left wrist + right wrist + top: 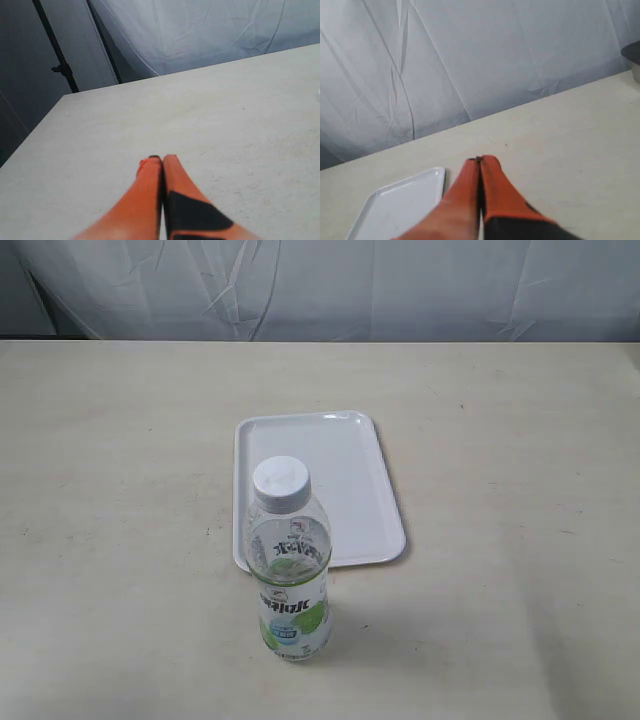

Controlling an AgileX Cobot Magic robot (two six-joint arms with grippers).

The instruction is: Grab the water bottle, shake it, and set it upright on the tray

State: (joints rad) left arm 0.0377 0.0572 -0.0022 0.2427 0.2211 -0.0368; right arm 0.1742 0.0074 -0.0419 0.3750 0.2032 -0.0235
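The water bottle, clear with a white cap and a white-and-green label, stands upright on the table just in front of the tray's near edge. Behind it lies the flat white tray, bare. Neither gripper shows in the exterior view. In the left wrist view my left gripper has its orange fingers pressed together over bare table, holding nothing. My right gripper is shut too, empty, with a corner of the tray beside it. No bottle shows in either wrist view.
A pale wrinkled curtain hangs behind the table's far edge. A black stand pole rises beyond the table's corner in the left wrist view. A dark object sits at the table's edge in the right wrist view.
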